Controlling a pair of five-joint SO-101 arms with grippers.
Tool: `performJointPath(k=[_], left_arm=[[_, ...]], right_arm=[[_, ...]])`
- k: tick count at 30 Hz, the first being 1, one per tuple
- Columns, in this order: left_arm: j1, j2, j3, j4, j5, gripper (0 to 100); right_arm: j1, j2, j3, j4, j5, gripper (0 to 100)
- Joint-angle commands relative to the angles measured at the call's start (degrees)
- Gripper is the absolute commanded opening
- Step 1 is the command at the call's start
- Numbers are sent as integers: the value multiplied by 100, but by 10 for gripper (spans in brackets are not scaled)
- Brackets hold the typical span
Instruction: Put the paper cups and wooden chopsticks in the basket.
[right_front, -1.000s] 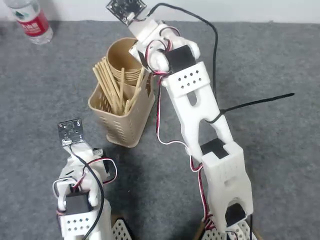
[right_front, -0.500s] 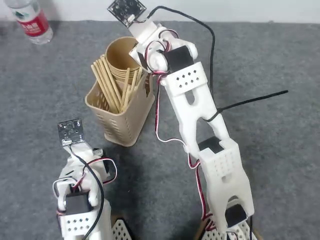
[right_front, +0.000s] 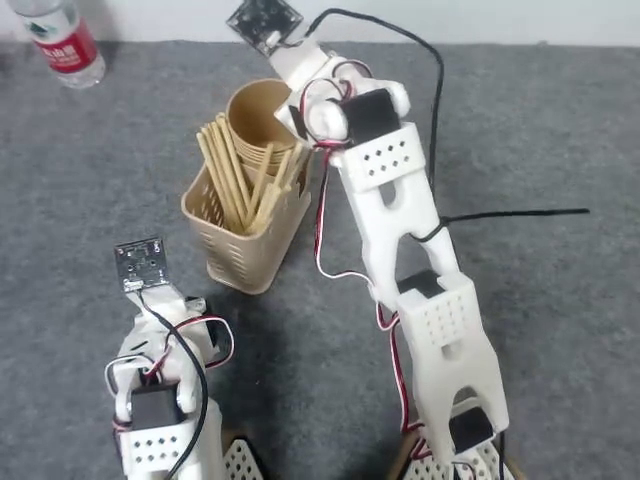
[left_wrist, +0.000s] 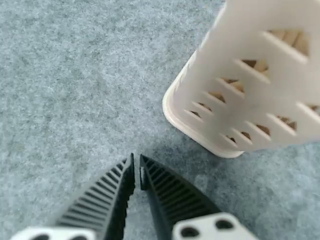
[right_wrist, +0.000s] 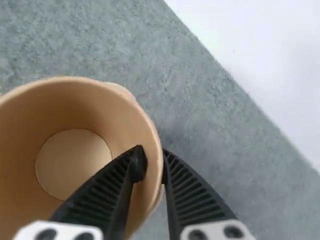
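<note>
A beige slotted plastic basket (right_front: 255, 255) is seen standing on the grey felt-covered bench (right_front: 520, 150). A bundle of light wooden chopsticks (right_front: 232, 185) is held inside the basket, leaned upright with the tips fanned above the rim. A nested stack of tan paper cups (right_front: 255, 110) is also lodged in the basket, at its far corner beside the chopsticks.

The right jaws are pinched on the rim of the top paper cup (right_wrist: 70, 165), one jaw inside the cup and the other outside its wall. The left jaws are pressed together with nothing between them, held low over the bench near the basket's (left_wrist: 240, 100) bottom corner and apart from it.

A clear plastic bottle with a red label (right_front: 60, 40) is stood at the far left edge of the bench, well apart from the basket.
</note>
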Motion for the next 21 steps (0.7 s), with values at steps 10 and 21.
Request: performJointPath(k=[10,21], left_arm=[[0,-114,-22,-123,-62,13],[-9,-114,-22,-132,-62,13]], right_arm=[[708,-31,-923,1323,-1626,6],[84,-831,-914,1147,-2004,6]])
